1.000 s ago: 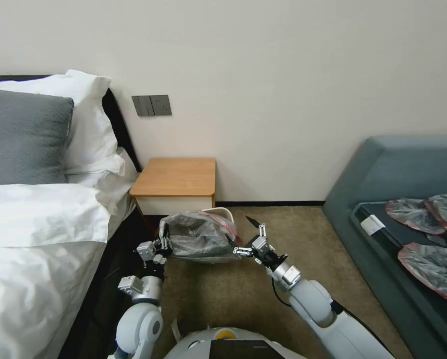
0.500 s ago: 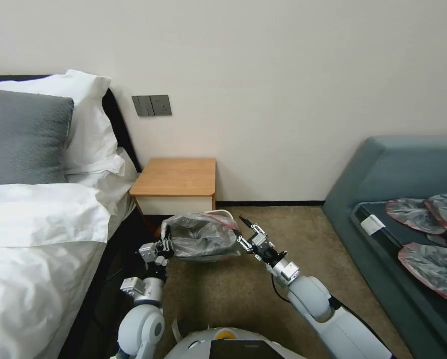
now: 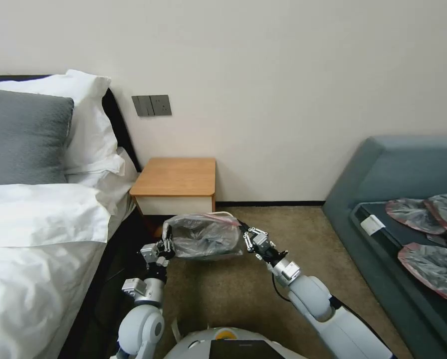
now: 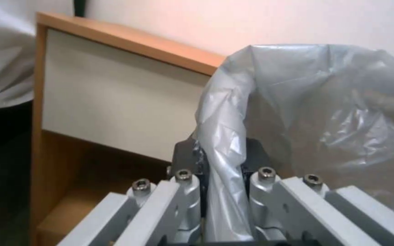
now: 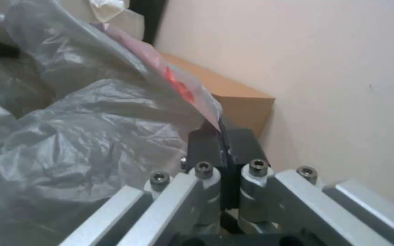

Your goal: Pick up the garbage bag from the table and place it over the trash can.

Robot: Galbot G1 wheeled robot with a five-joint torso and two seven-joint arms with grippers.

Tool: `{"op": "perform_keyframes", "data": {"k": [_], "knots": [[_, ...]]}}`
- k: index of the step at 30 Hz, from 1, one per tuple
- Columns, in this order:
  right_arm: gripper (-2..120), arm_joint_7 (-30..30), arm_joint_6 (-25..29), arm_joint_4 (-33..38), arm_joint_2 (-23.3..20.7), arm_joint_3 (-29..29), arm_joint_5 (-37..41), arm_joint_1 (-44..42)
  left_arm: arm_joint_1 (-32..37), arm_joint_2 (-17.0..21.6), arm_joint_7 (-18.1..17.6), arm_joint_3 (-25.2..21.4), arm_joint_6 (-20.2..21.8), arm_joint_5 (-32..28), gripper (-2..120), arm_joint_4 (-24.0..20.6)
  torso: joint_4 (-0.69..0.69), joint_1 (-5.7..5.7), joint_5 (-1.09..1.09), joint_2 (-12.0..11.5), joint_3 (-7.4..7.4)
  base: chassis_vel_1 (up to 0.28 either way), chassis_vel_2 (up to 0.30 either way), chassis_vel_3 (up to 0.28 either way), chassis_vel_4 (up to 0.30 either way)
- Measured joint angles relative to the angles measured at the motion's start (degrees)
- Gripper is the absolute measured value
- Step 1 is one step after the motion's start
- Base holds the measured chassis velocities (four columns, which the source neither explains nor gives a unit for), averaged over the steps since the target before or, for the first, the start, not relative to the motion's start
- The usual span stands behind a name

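The left end effector (image 3: 167,243) is clamped on the bag's (image 3: 203,240) left edge, a fold of grey plastic pinched between its dark pads (image 4: 185,155), and the right end effector (image 3: 244,238) is clamped on the bag's right edge, its pads (image 5: 206,145) together on the pink-red rim. The bag hangs stretched between them, mouth open, over the bin (image 3: 222,215), whose white rim peeks out behind it on the carpet (image 3: 283,229). The bin stands just in front of the nightstand (image 3: 176,177), beside the bed (image 3: 39,234)
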Motion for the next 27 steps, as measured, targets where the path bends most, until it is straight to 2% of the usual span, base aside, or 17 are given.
{"op": "perform_keyframes", "data": {"k": [10, 12, 15, 17, 27], "knots": [[0, 0.32, -0.14, 0.02, -0.53, 2.1, 1.16, 0.75, 0.0, 0.71, 5.75, -1.94, -3.93, 0.43, 7, 1.44, 0.0, 0.0, 0.0, 0.0, 0.0, 0.0, 0.0, 0.0, 0.0], [0, 0.42, -0.14, -0.33, -0.58, 2.61, 1.41, 0.95, 0.02, 0.71, 8.9, -2.45, -5.97, -0.84, 7, 1.69, 0.0, 0.0, 0.0, 0.0, 0.0, 0.0, 0.0, 0.0, 0.0], [0, 0.45, -0.14, -0.46, -0.59, 2.79, 1.49, 1.03, 0.07, 0.71, 10.93, -2.66, -7.12, -1.56, 7, 1.83, 0.0, 0.0, 0.0, 0.0, 0.0, 0.0, 0.0, 0.0, 0.0], [0, 0.48, -0.13, -0.72, -0.6, 2.92, 1.53, 1.09, 0.21, 0.71, 13.72, -2.72, -8.34, -3.33, 7, 1.86, 0.0, 0.0, 0.0, 0.0, 0.0, 0.0, 0.0, 0.0, 0.0], [0, 0.82, -0.03, -2.68, -0.05, 2.83, 1.47, 1.62, 1.08, 0.64, 12.56, -0.59, -6.26, -11.07, 7, -1.44, -0.01, 0.0, 0.0, 0.0, 0.0, 0.0, 0.0, 0.0, 0.0]]}}
